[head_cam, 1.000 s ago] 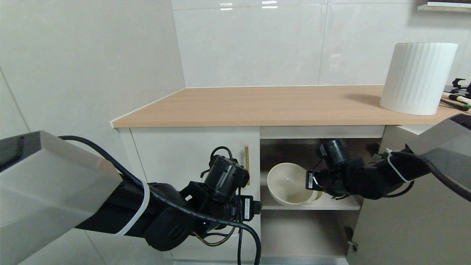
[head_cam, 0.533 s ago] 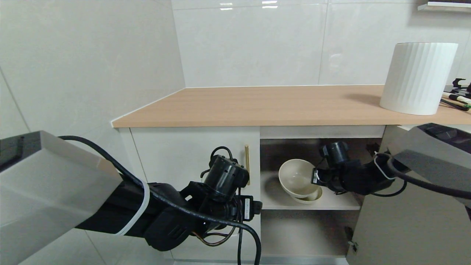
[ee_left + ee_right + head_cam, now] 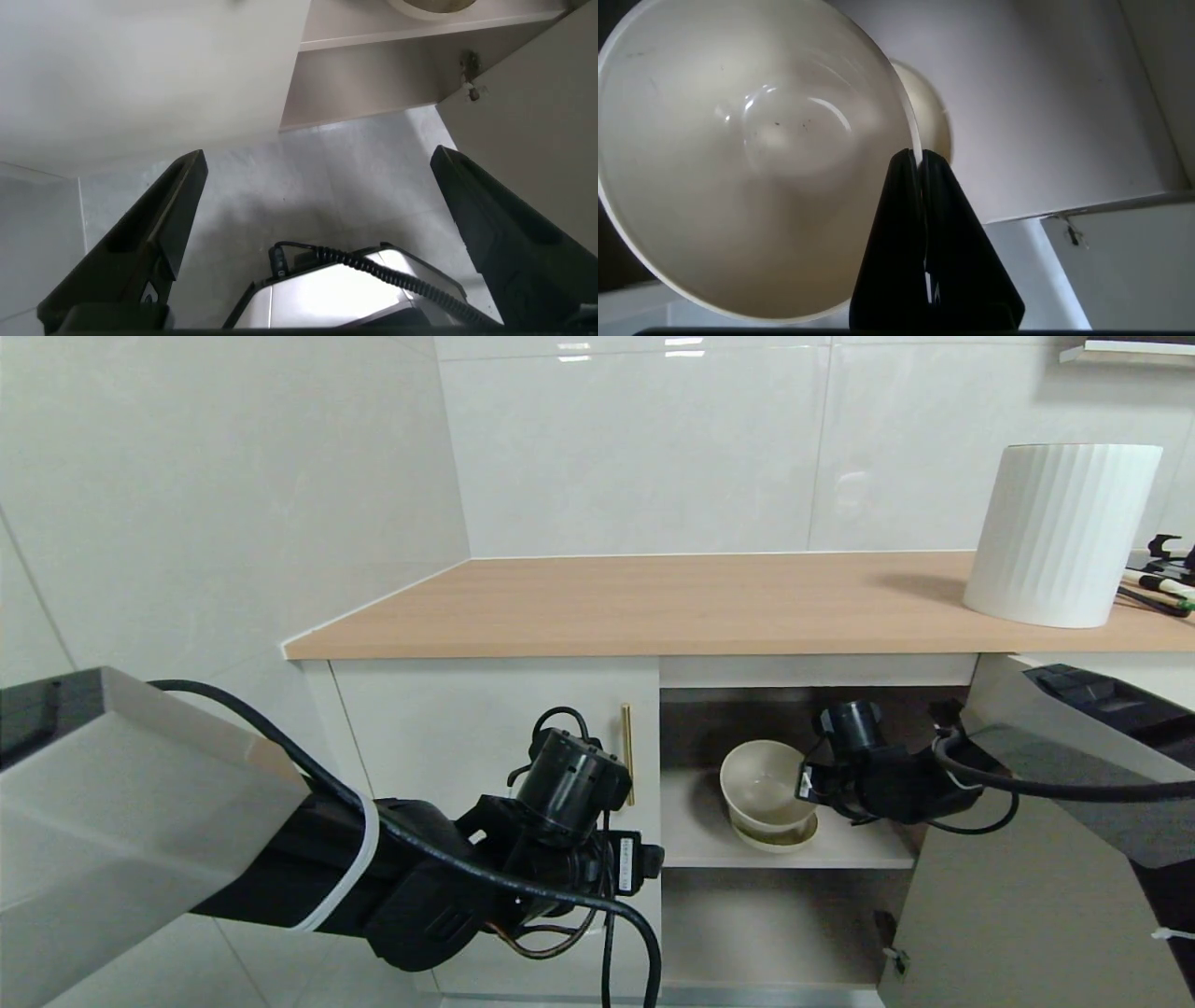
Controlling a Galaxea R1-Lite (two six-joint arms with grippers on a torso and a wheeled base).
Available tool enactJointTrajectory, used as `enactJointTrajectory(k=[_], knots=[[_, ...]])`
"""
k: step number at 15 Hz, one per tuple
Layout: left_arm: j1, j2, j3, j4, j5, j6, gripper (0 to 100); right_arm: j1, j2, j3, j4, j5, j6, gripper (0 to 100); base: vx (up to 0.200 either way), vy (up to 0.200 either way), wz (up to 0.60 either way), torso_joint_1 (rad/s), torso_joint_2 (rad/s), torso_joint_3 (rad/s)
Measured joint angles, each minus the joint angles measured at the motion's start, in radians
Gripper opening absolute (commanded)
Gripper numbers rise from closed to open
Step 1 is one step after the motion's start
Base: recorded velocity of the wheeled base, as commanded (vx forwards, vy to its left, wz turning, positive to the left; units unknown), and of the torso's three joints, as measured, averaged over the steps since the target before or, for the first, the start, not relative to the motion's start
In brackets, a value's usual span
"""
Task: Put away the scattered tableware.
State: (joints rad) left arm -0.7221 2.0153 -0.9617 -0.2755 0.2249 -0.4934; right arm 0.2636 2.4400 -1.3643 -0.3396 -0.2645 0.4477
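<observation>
I had the right gripper (image 3: 922, 173) inside the open cabinet, its jaws pinching the thin rim of the cream bowl (image 3: 757, 159), so the bowl hung tilted off one side of the jaws with its whole weight on that one edge. Below the jaws and partly under the bowl sat a second dish (image 3: 782, 838) on the shelf (image 3: 695, 845). I could not tell whether the two touched. My worry was the release: if the jaws opened with the bowl at that tilt, I judged it could rock, slide off the lower dish or clatter against it and chip. A glazed rim held so narrowly could also slip and twist before it was set down. Backing out carelessly, the fingers might catch the rim and drag the bowl along. The left gripper (image 3: 318, 182) hung with jaws spread and empty, well apart from all this.
</observation>
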Motion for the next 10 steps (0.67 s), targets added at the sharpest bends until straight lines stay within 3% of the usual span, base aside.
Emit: enactJointTrajectory(k=[10], knots=[[0.000,0.000,0.000,0.000,0.000,-0.001,100,-0.023,0.062,-0.049,0.031,-0.016,-0.003,0,0.000,0.000,0.00,0.000,0.00,0.000]])
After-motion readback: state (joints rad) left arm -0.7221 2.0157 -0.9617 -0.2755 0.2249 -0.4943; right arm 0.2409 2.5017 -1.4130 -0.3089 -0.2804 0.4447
